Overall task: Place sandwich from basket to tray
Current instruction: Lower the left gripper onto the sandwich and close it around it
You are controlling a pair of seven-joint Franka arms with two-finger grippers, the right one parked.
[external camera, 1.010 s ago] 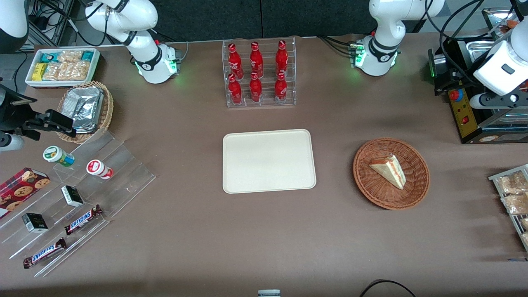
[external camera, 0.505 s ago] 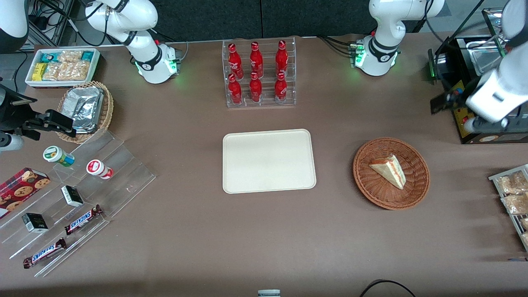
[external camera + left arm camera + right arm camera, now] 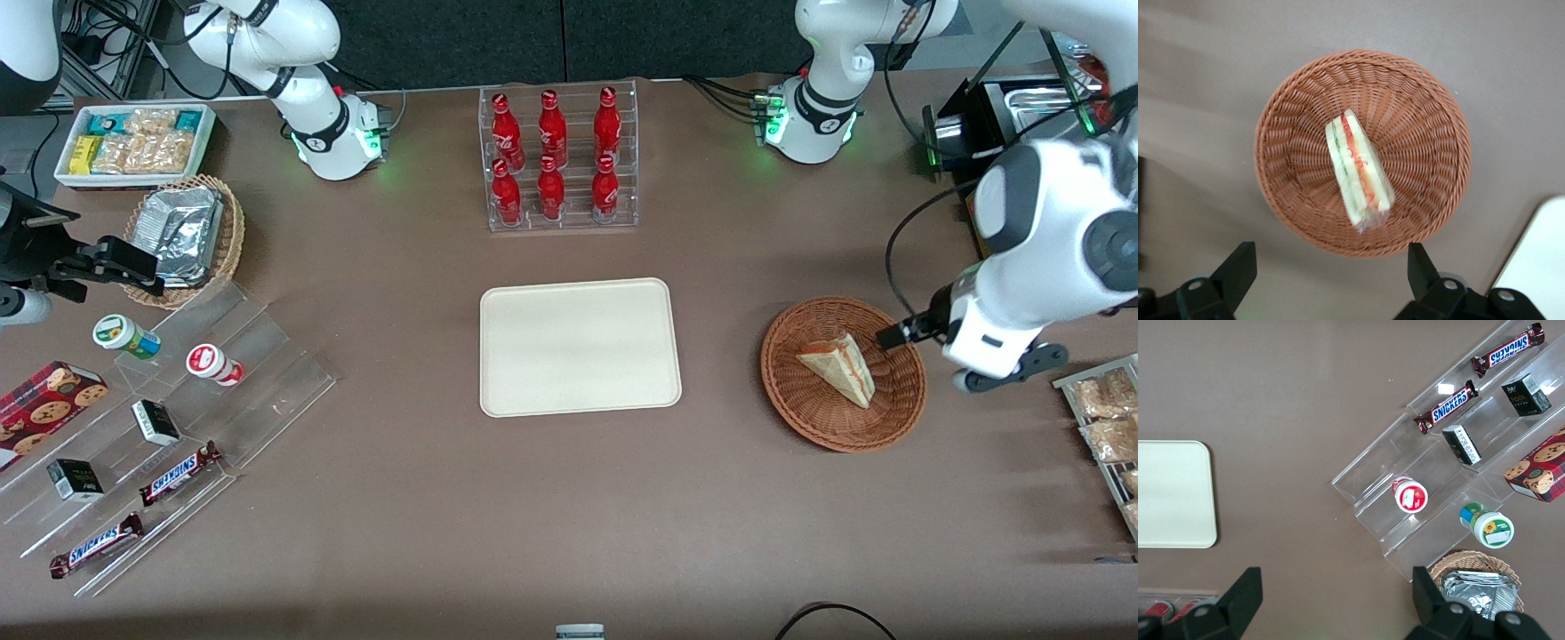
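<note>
Fingers (image 3: 1238, 267) of gripper (image 3: 1328, 273) spread; sandwich (image 3: 1358, 170) in basket (image 3: 1291, 133).

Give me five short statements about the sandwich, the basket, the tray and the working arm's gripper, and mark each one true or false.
1. The sandwich lies in the basket. True.
2. The tray already holds the sandwich. False: the tray holds nothing; the sandwich is in the basket.
3. The gripper is shut on the sandwich. False: its fingers stand wide apart, above the basket and clear of the sandwich.
4. The tray lies beside the basket, toward the parked arm's end of the table. True.
5. The sandwich stands among the red bottles in the clear rack. False: the rack holds only bottles and stands farther from the front camera than the tray.
</note>
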